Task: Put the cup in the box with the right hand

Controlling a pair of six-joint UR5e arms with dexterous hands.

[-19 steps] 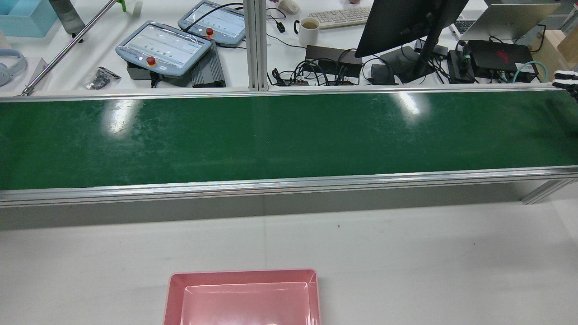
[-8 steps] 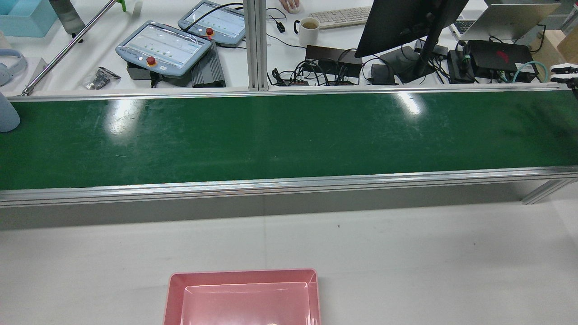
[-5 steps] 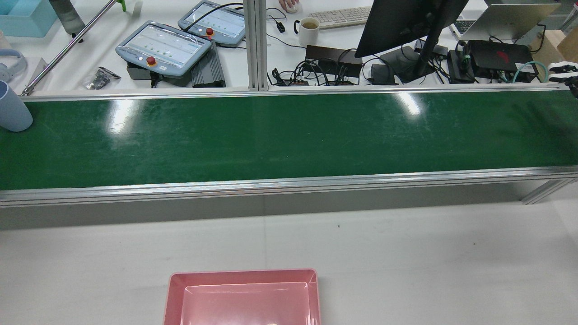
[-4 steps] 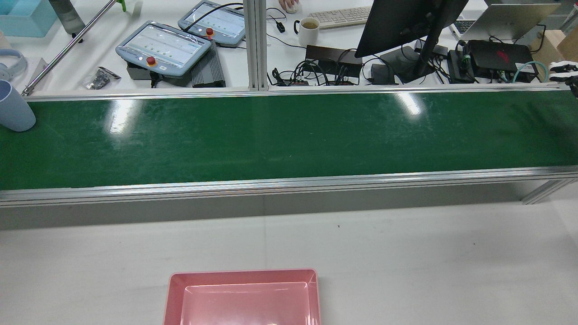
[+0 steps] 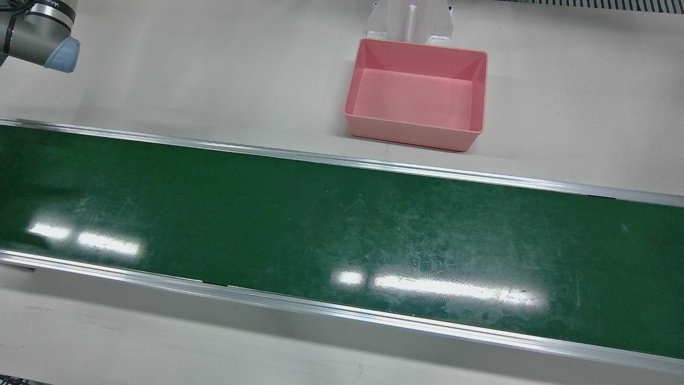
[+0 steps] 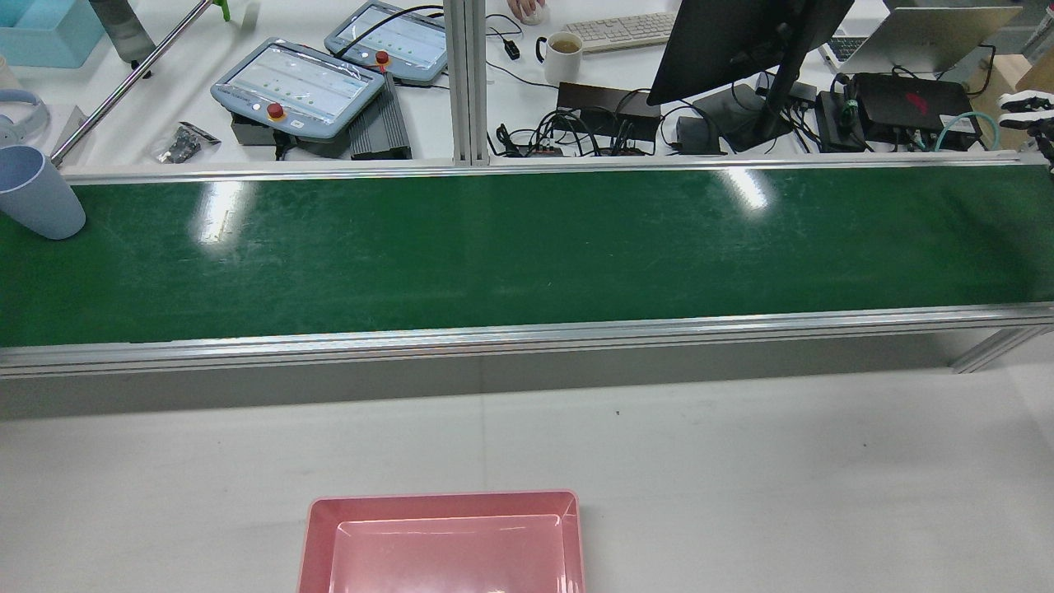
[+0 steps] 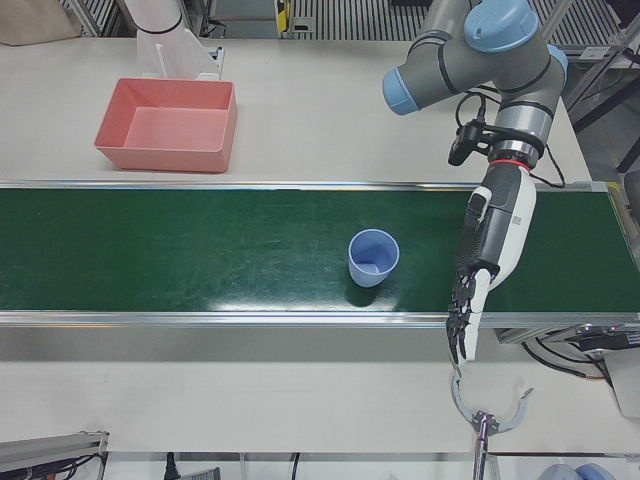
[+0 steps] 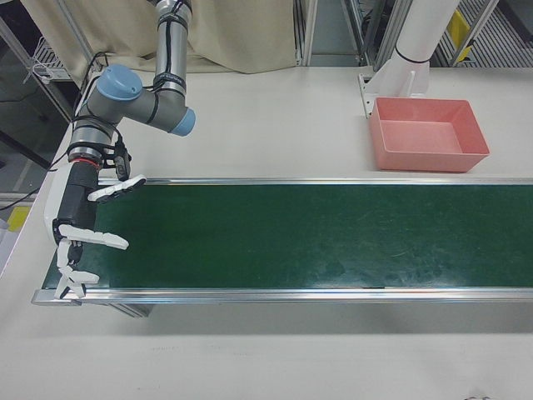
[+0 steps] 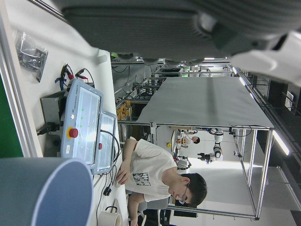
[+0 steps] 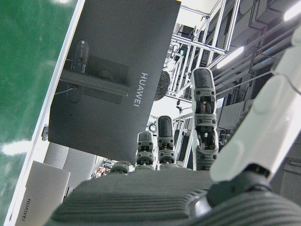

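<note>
Stood upright on the conveyor belt (image 7: 200, 260), cup (image 7: 374, 258), near the left hand (image 7: 487, 255) at that end. Sat off the belt on the table (image 7: 320, 130), box (image 7: 168, 124). Hung spread at the opposite end, right hand (image 8: 79, 229).

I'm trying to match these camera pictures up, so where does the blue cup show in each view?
Front view: not in it.
Rear view: blue cup at the far left, on the green belt.
Left-front view: cup mid-belt, upright, apart from the left hand.
Right-front view: not in it.
Left hand view: cup fills the bottom-left corner.
Right hand view: not in it.
Shared landmark: the green belt.
</note>
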